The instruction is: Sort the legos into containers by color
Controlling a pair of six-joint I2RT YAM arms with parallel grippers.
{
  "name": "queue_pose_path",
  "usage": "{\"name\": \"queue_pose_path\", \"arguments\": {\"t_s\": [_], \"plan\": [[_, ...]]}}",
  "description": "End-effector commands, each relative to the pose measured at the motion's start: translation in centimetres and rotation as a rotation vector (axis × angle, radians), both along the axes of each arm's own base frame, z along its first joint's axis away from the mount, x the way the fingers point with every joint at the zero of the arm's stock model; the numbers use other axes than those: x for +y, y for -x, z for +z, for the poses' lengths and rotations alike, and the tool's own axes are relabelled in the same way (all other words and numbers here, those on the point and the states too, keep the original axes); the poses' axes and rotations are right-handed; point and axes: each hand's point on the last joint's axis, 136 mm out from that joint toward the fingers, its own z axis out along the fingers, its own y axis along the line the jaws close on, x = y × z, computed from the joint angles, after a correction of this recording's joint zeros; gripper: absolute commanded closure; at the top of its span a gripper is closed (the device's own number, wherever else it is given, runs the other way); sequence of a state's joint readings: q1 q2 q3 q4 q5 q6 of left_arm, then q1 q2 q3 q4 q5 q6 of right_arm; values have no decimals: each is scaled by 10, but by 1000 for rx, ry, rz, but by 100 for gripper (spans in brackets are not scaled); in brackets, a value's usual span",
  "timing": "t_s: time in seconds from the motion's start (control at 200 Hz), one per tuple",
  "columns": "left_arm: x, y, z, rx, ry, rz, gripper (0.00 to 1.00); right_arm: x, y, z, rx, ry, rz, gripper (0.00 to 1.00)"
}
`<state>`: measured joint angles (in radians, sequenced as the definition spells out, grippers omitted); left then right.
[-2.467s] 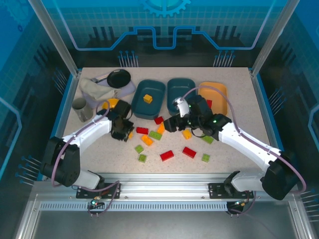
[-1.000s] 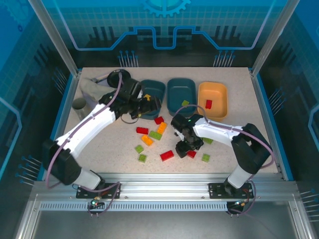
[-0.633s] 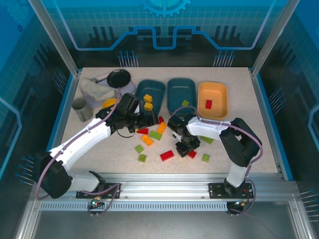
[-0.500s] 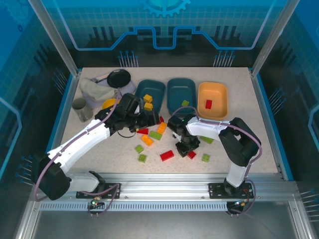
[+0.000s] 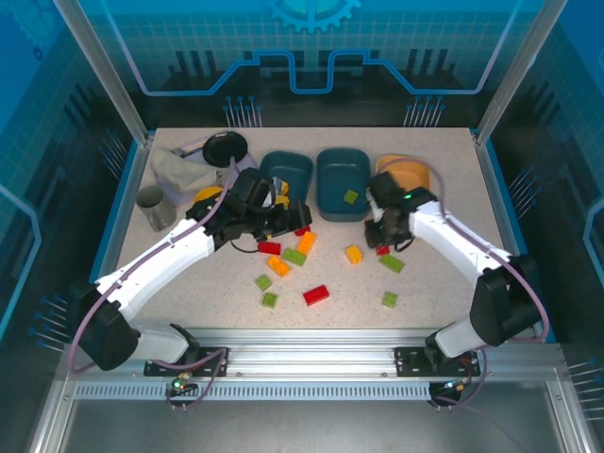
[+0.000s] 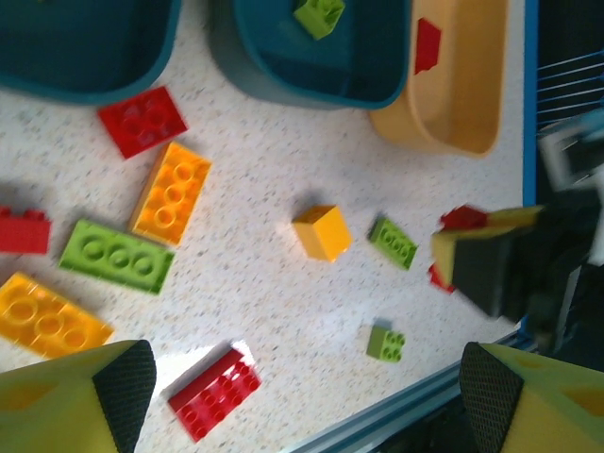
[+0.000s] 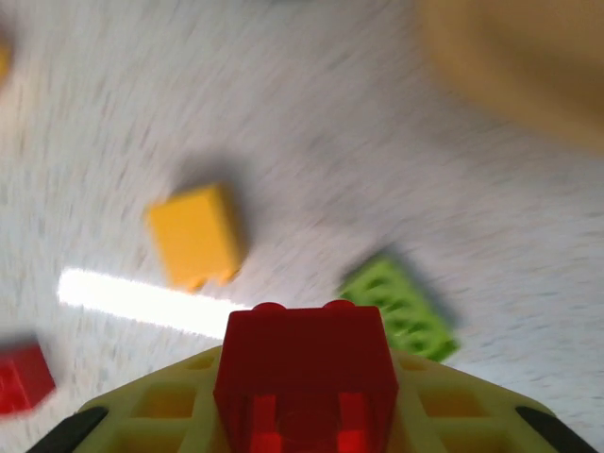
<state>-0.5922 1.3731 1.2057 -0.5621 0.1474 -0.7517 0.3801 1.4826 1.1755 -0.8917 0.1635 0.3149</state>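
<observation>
My right gripper (image 5: 382, 247) (image 7: 307, 401) is shut on a red lego (image 7: 307, 373) and holds it above the table, just in front of the pale orange container (image 5: 412, 173). Below it lie a yellow lego (image 7: 195, 234) and a green one (image 7: 401, 307). My left gripper (image 5: 286, 216) (image 6: 304, 396) is open and empty over the scattered legos, in front of the left teal container (image 5: 293, 166). The middle teal container (image 5: 332, 168) holds a green lego (image 5: 350, 196). A red lego (image 6: 427, 44) lies in the orange container.
Loose legos cover the table's middle: red (image 5: 316, 294), orange (image 5: 277, 265), green (image 5: 294, 256), yellow (image 5: 354, 254), small green (image 5: 389, 299). A grey cup (image 5: 150, 200), a cloth (image 5: 179, 167) and a black lid (image 5: 225, 147) sit at the back left.
My right gripper closed on a red lego near the front and carried it up and back toward the orange container. My left gripper moved up, right and back, toward the left teal container.
</observation>
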Motion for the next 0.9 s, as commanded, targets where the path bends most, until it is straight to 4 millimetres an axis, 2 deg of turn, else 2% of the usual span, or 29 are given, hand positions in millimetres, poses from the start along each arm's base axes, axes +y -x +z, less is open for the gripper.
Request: {"name": "queue_pose_path", "arguments": {"t_s": [0.0,0.14,0.235,0.375,0.51,0.59,0.685,0.82,0.895], "plan": [[-21,-18,20,-72,32,-50,13,-30,-30,6,-23,-62,-154,70],[-44,-34,30,-96,54,-92,13,-72,-75,-2,-33,-41,-325,70],[-56,-42,36,-110,59,-117,13,-93,-96,-17,-5,-40,-425,70],[-69,-47,34,-104,58,-146,13,-108,-117,-42,49,-14,-493,69],[-74,-45,13,-60,-2,-181,14,-110,-127,-52,80,-15,-515,61],[-69,-42,-4,-21,-50,-170,16,-104,-132,-46,59,-29,-499,50],[-52,-38,-25,37,-126,-115,16,-94,-136,-26,9,-41,-455,38],[-30,-26,-60,158,-229,-41,16,-75,-131,13,-91,-70,-391,35],[-26,-18,-80,241,-243,-11,17,-57,-121,36,-165,-107,-336,37]]}}
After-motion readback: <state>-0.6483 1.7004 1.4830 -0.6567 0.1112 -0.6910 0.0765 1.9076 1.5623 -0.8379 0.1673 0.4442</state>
